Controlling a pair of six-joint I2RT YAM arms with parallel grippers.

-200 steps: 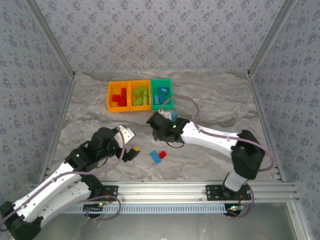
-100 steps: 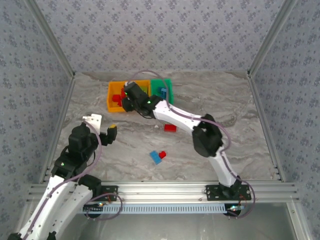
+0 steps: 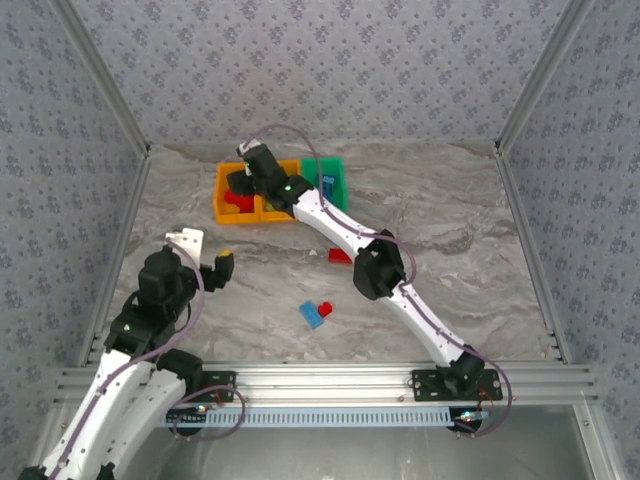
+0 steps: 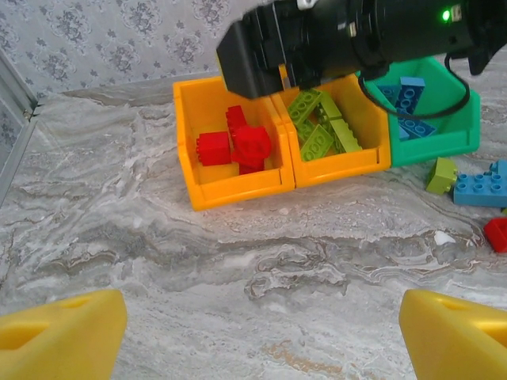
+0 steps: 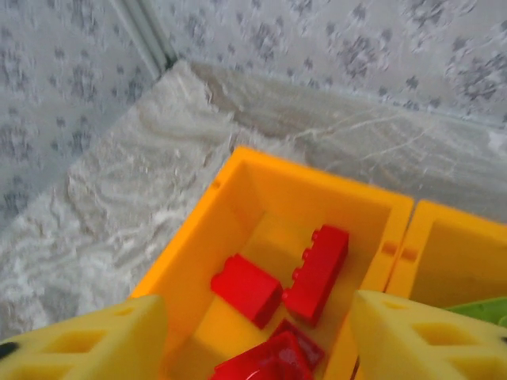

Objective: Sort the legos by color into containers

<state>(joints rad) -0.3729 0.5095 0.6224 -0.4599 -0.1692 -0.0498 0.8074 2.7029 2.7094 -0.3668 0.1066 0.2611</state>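
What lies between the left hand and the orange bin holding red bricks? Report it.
Nothing: in the left wrist view, bare table runs from the left hand to the orange bin. The top view agrees.

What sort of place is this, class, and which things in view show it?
Probably a robotics lab test cell: two white-and-black robot arms bolted to an aluminium rail, and a marble-patterned tabletop boxed in by grey patterned wall panels.
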